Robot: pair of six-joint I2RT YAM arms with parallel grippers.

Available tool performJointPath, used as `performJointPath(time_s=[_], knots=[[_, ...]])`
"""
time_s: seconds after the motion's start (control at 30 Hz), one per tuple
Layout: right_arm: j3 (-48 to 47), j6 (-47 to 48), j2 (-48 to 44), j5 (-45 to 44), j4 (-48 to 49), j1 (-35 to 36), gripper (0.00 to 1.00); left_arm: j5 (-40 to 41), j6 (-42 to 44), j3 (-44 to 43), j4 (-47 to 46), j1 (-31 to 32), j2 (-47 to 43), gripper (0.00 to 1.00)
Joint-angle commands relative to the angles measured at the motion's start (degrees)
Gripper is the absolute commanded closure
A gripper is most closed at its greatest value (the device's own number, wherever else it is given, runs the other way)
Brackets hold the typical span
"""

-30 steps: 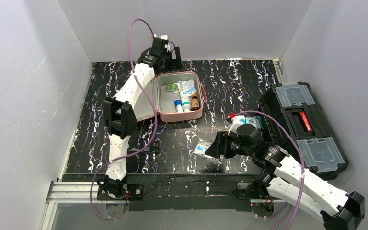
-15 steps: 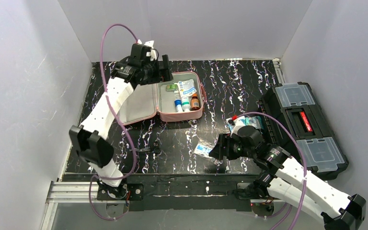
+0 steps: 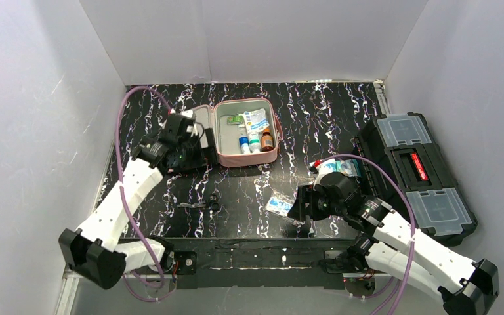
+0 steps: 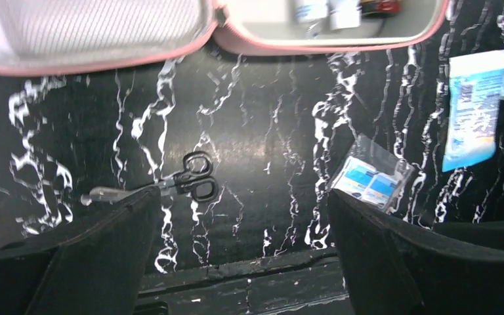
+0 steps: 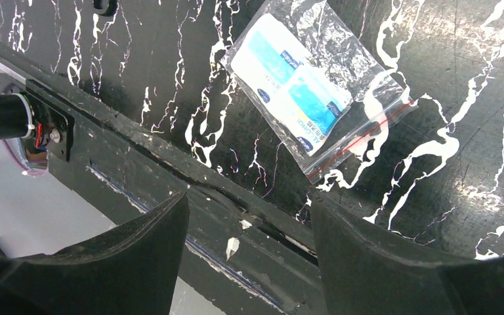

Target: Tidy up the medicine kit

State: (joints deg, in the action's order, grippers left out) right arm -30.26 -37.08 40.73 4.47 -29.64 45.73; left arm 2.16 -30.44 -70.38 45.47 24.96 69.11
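At the far middle of the desk [image 3: 315, 118], the medicine kit [image 3: 248, 160] lies open. Its lid is folded out to the left, and small bottles and packets stand in the grey tray. Loose items remain outside it: scissors [image 4: 170, 186] near the front edge, a clear bag of blue-and-white sachets [image 5: 302, 85] further right, and a blue packet [image 4: 472, 108] beyond that.

The left tool [image 4: 241, 197] hangs just in front of the lid with its jaws spread wide, holding nothing; the scissors lie below the gap between them. The right tool [image 5: 249, 200] is also open and empty, poised low over the front edge of the desk, with the clear bag just beyond its fingertips.

Judgement: the step in hand is gathering the stray items, and the right tool is the better placed for the bag. The bag is thin and lies flat, but it stays there for now: the next move calls for a descent of the left tool to the scissors, while the right tool stays put.
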Motion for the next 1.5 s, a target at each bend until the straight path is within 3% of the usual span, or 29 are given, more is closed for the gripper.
performJointPath(time_s=[0.0, 0.33, 0.73, 1.47], knots=[[-2.7, 1.5, 0.5, -0.2, 1.0, 0.2, 0.25, 4.6, -8.7, 9.9, 1.5, 0.4, -7.4, 0.02], [0.0, 0.2, -0.7, 1.2, 2.8, 0.2, 0.25, 8.7, -21.1, 23.4, 0.1, 0.5, -12.1, 0.02], [2.8, -1.4, -4.8, 1.5, 2.4, 0.2, 0.25, 12.3, -38.0, 20.8, 7.6, 0.5, 0.1, 0.02], [5.6, -2.4, -7.1, 2.3, 3.0, 0.3, 0.25, 11.6, -47.1, 28.4, -0.3, -3.3, 4.1, 0.02]])
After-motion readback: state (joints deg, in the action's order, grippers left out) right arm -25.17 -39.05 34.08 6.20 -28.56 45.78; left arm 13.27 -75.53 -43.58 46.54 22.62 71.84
